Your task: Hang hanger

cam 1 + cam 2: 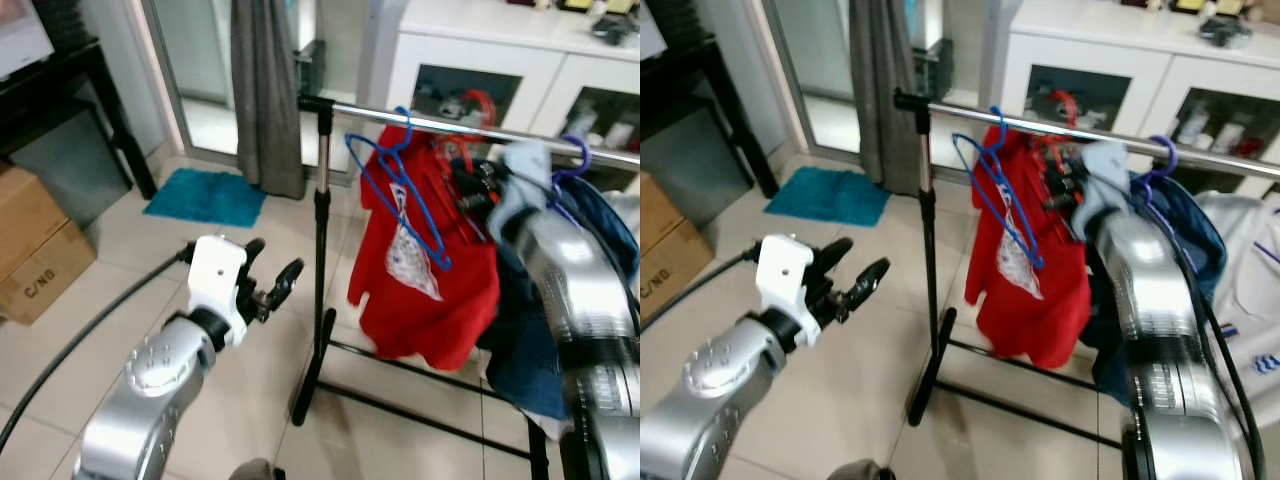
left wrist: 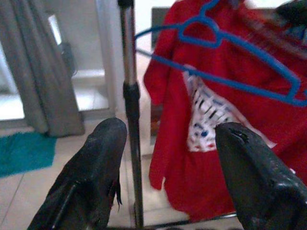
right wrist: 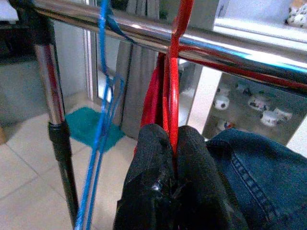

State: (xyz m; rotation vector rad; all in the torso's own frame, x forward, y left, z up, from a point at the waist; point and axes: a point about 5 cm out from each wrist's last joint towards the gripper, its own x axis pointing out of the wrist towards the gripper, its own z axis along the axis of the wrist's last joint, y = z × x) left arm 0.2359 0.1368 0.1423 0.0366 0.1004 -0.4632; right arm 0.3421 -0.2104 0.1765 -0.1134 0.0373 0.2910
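A silver rail (image 1: 450, 125) on a black-posted clothes rack carries an empty blue hanger (image 1: 400, 195) near its left end, in front of a red shirt (image 1: 440, 300). The shirt hangs on a red hanger (image 3: 175, 72) held up at the rail (image 3: 144, 31). My right gripper (image 3: 173, 139) is shut on the red hanger's neck just below the rail, beside the blue hanger (image 3: 98, 124). My left gripper (image 1: 272, 265) is open and empty, held low to the left of the rack's post (image 1: 322, 210). In the left wrist view its fingers (image 2: 91, 167) frame the post and the shirt.
Denim and white garments (image 1: 530, 350) hang to the right of the red shirt. The rack's black base bars (image 1: 420, 410) lie on the tiled floor. A grey curtain (image 1: 265, 90), a teal mat (image 1: 205, 197), a cardboard box (image 1: 30, 245) and a white cabinet (image 1: 480, 60) surround it.
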